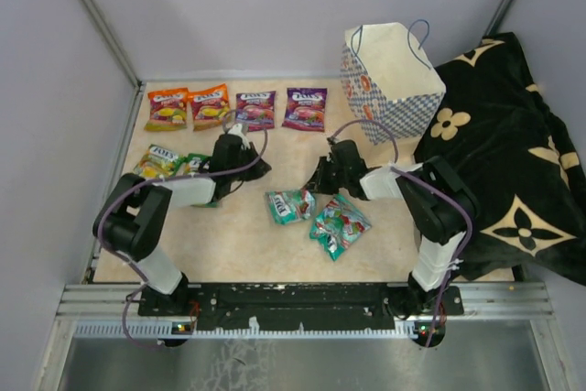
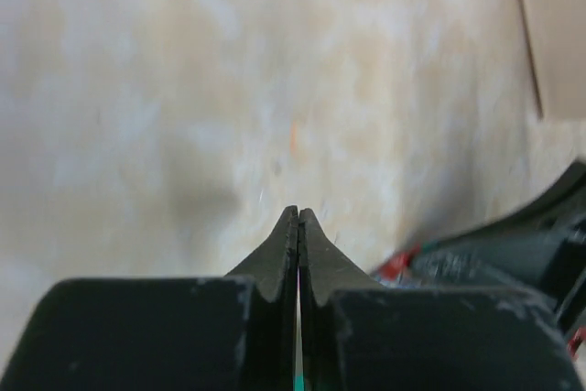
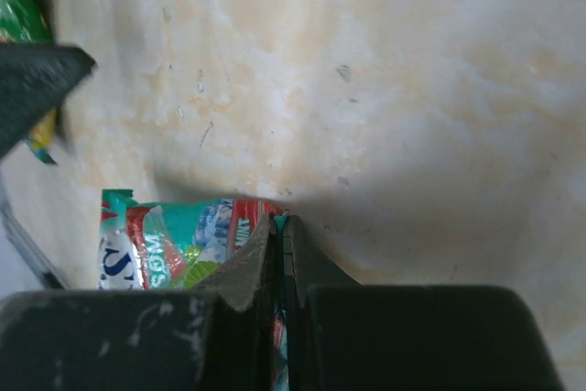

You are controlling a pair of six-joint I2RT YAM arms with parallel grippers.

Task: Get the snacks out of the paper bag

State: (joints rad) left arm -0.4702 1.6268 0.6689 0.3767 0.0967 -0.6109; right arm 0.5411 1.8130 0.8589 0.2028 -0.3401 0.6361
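The paper bag stands upright; the snacks lie outside, left of it (teal packets nearest). The left gripper and right gripper both have their fingers pressed together.

Soft, even light falls from overhead in your top view, leaving the surface bright with only faint shadows. Your left wrist view is blurred and smeared beyond the left gripper. The right wrist view is sharper: a soft shadow spreads ahead of the right gripper, and the packet shines.
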